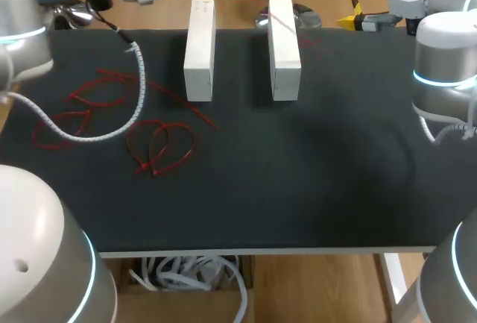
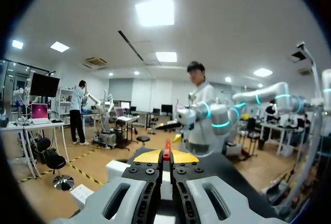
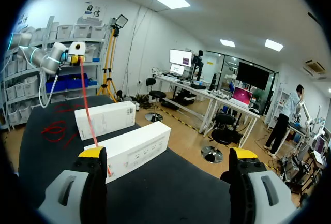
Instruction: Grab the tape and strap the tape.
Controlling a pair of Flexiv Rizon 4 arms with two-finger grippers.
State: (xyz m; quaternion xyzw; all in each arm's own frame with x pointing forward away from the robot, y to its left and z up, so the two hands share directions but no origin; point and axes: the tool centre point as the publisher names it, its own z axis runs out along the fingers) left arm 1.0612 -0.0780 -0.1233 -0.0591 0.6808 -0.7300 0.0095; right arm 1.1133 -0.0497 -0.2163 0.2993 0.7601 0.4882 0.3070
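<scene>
1. Left end effector [image 2: 166, 157]: fingers pressed together, a red tape [image 2: 166, 146] pinched between the tips; its length is hidden.
2. Right end effector [image 3: 168, 154]: fingers wide apart. A thin red strand [image 3: 89, 111] passes beside one finger; contact cannot be told.
3. Loose red tapes [image 1: 154, 166] lie on the desk [image 1: 298, 174], left arm's side, under a hanging white cable [image 1: 138, 92].
4. Two white boxes [image 1: 199, 51] stand behind.

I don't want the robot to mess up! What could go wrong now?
The left gripper pinches the thin red tape only at its tips, so it might slip out. The right gripper is open with a white block just ahead, and could knock it when reaching for the tape. The white cable hangs above spare red ties and might drag them if lowered.
</scene>
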